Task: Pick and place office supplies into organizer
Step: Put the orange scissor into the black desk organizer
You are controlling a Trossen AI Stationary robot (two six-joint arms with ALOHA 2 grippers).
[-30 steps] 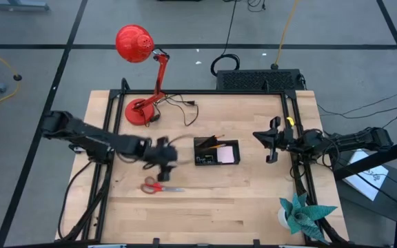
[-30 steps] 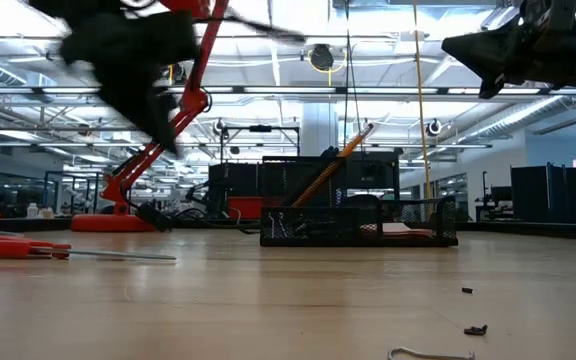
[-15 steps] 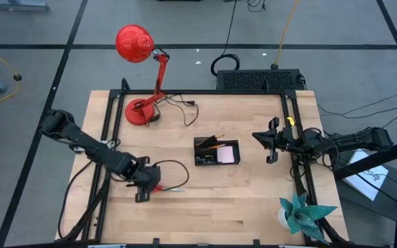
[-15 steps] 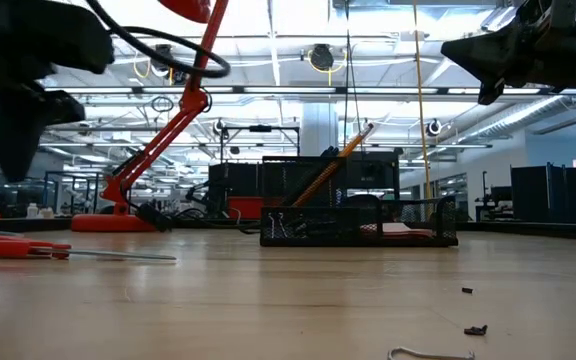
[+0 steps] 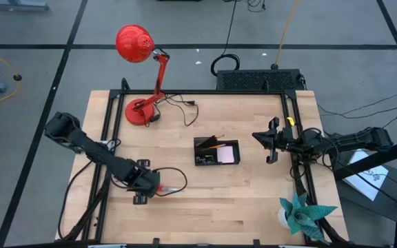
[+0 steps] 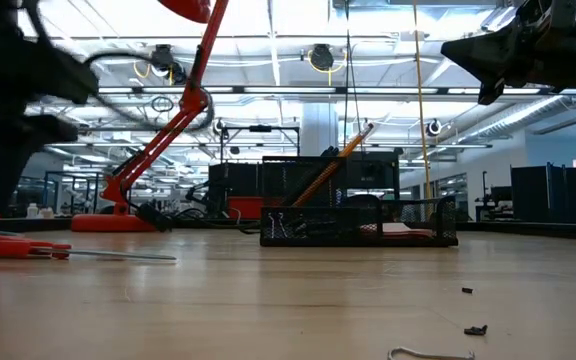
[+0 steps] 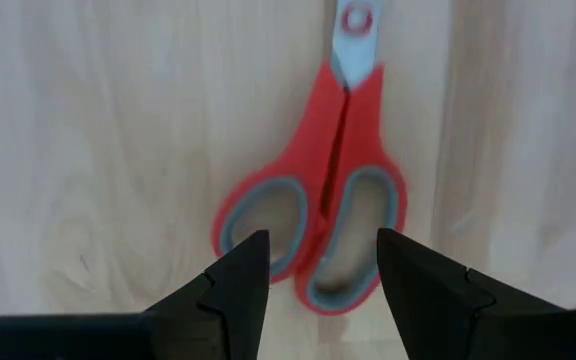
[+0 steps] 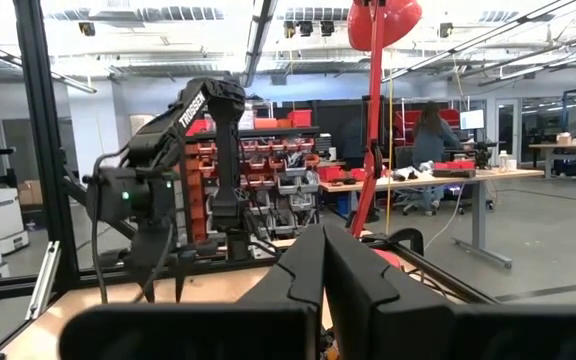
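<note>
Two dark arms work over the pale wooden table point(image 5: 240, 193). The left gripper point(image 7: 315, 268) hangs directly above the red-handled scissors with grey-lined finger loops point(image 7: 320, 215), its two dark fingers point(image 7: 238, 275) spread apart, one on each side of the handle loops and not touching them. In the high view the left gripper point(image 5: 145, 183) sits at about 8 o'clock from the table centre, and the scissors point(image 5: 171, 188) lie flat on the wood with the blades pointing toward 3 o'clock. In the low view the scissors point(image 6: 28, 248) rest flat on the table surface.

The small black mesh rectangular organizer point(image 5: 216, 151) stands near the table centre, well apart from the scissors, at about 2 o'clock from them. An orange pencil point(image 6: 328, 170) leans tilted inside it, and a pale pink sticky-note pad point(image 5: 228, 154) lies in its 3 o'clock compartment.

The right gripper point(image 5: 270, 140) waits at 3 o'clock from the organizer, raised above the table, fingers pressed together on nothing.

Tiny black clips point(image 6: 476, 329) lie loose on the near table surface in the low view.
</note>
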